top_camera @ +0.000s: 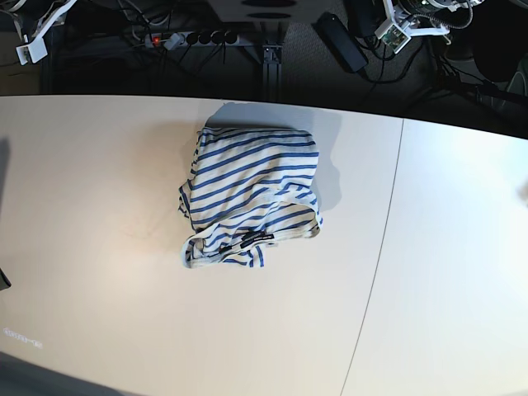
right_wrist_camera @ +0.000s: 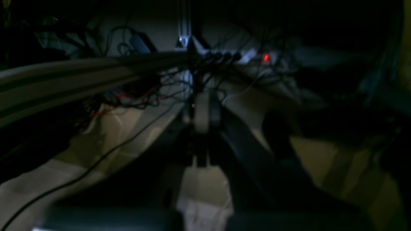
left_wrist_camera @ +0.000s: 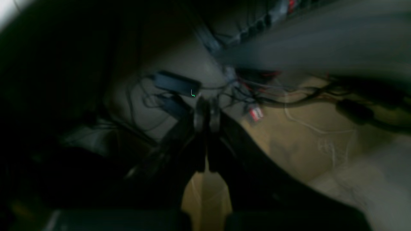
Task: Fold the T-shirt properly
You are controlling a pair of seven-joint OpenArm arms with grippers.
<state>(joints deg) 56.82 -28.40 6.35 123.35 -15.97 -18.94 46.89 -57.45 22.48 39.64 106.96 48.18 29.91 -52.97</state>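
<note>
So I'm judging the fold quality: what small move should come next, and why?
Probably bring one arm back over the T-shirt to square its loose lower edge: it lies in a rough bundle on the table, neckline poking out, both grippers shut and away from it.

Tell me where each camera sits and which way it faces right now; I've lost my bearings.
Base: overhead, looking straight down on the table and the folded T-shirt; both grippers show at the top edge.
Left wrist: on the left arm, behind the left gripper, jaws shut, facing dim floor and cables.
Right wrist: on the right arm, behind the right gripper, jaws shut, facing a power strip with a red light.
Shared: base view also shows that power strip; neither wrist view shows the T-shirt.
</note>
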